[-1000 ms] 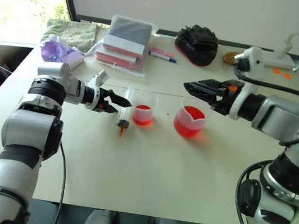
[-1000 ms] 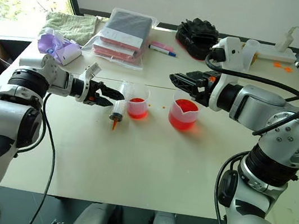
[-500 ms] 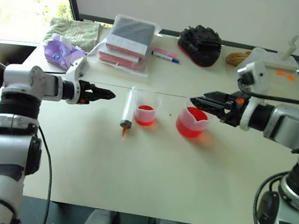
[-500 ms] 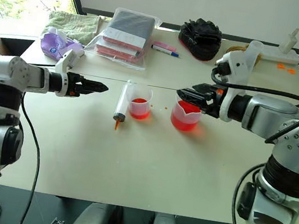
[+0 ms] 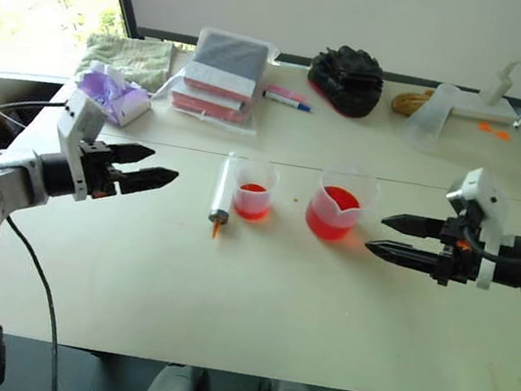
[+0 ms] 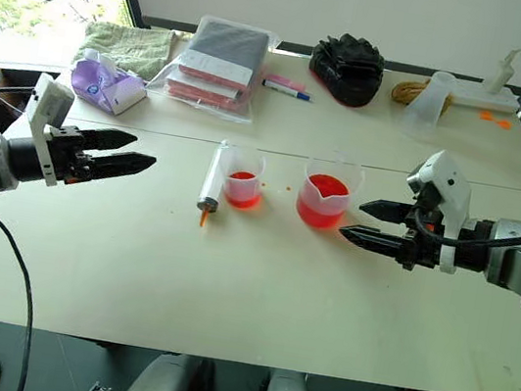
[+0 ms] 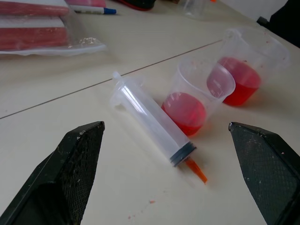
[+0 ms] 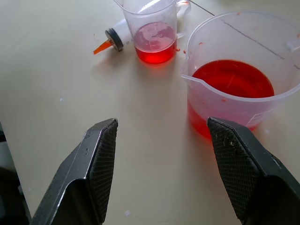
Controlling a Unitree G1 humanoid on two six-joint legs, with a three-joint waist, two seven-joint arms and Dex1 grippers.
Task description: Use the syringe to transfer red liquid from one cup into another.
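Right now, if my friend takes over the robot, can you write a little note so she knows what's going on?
Left end effector: open, holding nothing, hovering left of the syringe.
Right end effector: open, holding nothing, right of the spouted beaker.
Syringe: lying flat on the table, orange tip toward the robot, close beside the small cup.
Small cup: upright, shallow red liquid.
Spouted beaker: upright, more red liquid.
Done: can't tell whether any liquid was transferred.
Left: pick up the syringe, draw from the beaker, empty into the small cup.

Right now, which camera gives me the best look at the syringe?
The left wrist view: the syringe lies close, whole from flange to orange tip. The eye views show it small beside the smaller cup; the right wrist view catches its tip end.
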